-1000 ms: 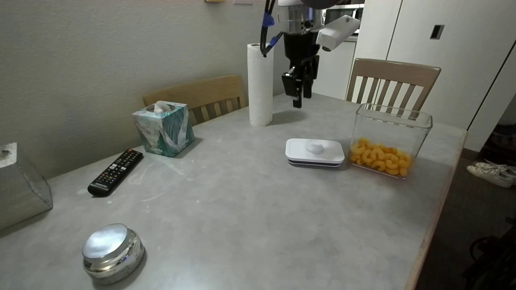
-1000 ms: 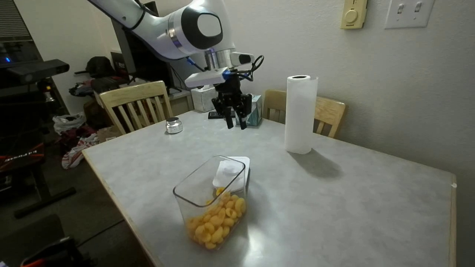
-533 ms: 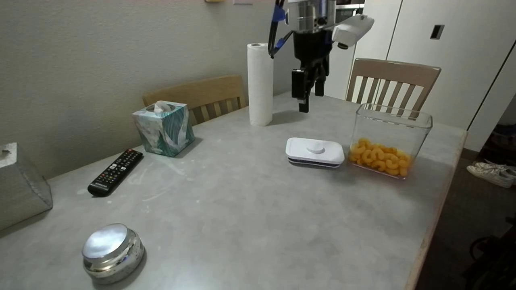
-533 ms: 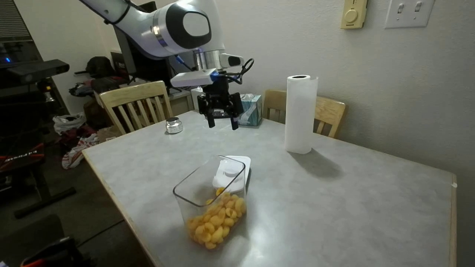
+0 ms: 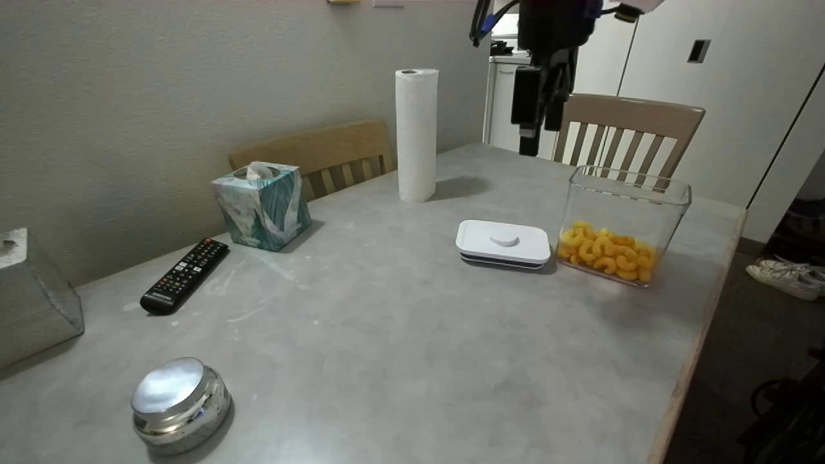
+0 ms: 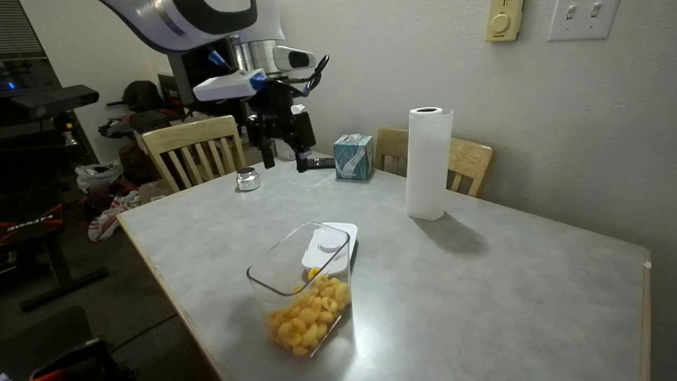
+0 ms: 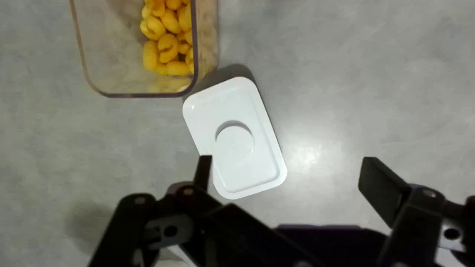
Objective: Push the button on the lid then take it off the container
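The white lid (image 5: 490,250) lies flat on the table close beside the container, off it; it also shows in an exterior view (image 6: 346,233) through and behind the clear wall, and in the wrist view (image 7: 248,174). The round button (image 7: 234,142) stands raised at the lid's centre; it also shows in an exterior view (image 5: 504,239). The clear container (image 5: 612,209) stands upright with an open top, yellow-orange snack pieces at its bottom; it also shows in an exterior view (image 6: 259,296) and in the wrist view (image 7: 141,95). My gripper (image 7: 287,167) is open and empty, well above the table; both exterior views show it (image 5: 541,134) (image 6: 285,163).
A paper towel roll (image 5: 416,135) stands near the wall. A teal tissue box (image 5: 261,206), a black remote (image 5: 185,276), a grey box (image 5: 38,303) and a shiny metal dome (image 5: 180,406) are on the table (image 5: 399,361). Chairs (image 5: 628,119) stand at its edges.
My open gripper has moved to the right and upward in one exterior view, and to the left and slightly upward in the other. The lid and the container have not visibly moved.
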